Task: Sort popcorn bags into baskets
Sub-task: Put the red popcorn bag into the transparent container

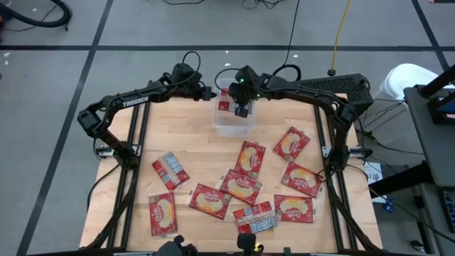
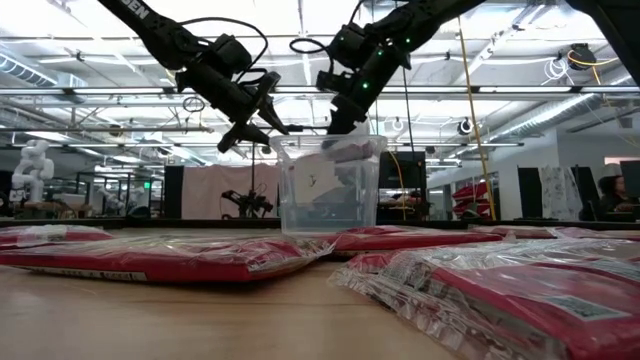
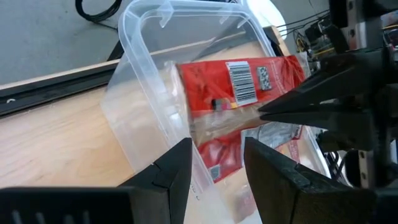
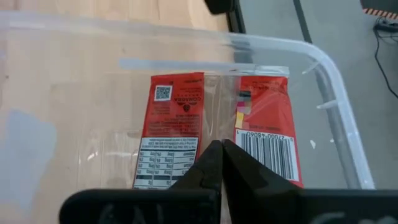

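A clear tub (image 1: 234, 124) stands on its base at the table's far middle. My right gripper (image 1: 242, 108) hangs over it, shut on a red popcorn bag (image 4: 177, 118) that is inside the tub, back side showing. My left gripper (image 3: 217, 149) is open at the tub's far left corner (image 3: 198, 163), whose wall and rim run between its fingers. Several more red popcorn bags (image 1: 249, 158) lie flat over the near half of the table. My right gripper's shut fingertips (image 3: 264, 113) meet the pale seam (image 3: 231, 121) running down the middle of the bag's back, coming from above and slanting down into the tub. The bag stands tilted inside the tub; where its lower end rests is hidden. My left gripper: I cannot tell whether either finger touches the tub's wall.
Loose bags lie at the left (image 1: 170, 171), the centre (image 1: 240, 186) and the right (image 1: 301, 179) of the wooden top, some overlapping. The arms' dark frame rails (image 1: 134, 135) run down both sides. Bare wood lies between the tub and the bags.
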### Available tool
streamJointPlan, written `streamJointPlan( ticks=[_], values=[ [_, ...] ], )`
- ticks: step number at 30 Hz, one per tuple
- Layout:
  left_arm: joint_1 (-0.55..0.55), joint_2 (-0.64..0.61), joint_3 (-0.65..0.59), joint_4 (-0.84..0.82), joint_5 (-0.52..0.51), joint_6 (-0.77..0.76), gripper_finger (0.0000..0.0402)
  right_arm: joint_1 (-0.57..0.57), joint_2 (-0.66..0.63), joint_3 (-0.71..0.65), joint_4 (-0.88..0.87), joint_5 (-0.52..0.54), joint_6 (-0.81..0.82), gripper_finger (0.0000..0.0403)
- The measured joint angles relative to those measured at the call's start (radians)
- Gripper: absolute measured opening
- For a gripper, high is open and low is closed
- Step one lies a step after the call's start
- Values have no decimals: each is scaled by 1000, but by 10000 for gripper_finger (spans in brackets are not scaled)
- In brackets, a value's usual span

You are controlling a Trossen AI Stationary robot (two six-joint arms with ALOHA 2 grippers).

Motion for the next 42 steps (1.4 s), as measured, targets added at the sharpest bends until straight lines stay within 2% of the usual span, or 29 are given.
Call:
streamJointPlan(
  ticks=[5,13,23,28,36,42],
  values=[
    [1,0,0,5,6,-7,150,0,-25,0,-1,4,16,0],
    [2,-12,0,63,71,-68,156,0,-57,0,0,26,41,0],
    [23,-71,0,79,42,-88,244,0,-108,0,-32,52,66,0],
    [23,-75,0,78,42,-120,271,2,-160,0,-88,55,95,0],
    [-28,-75,0,102,55,-155,267,34,-305,0,-212,53,185,0],
    [-134,-75,0,332,109,-207,262,78,-400,0,-249,54,266,0]
  ],
)
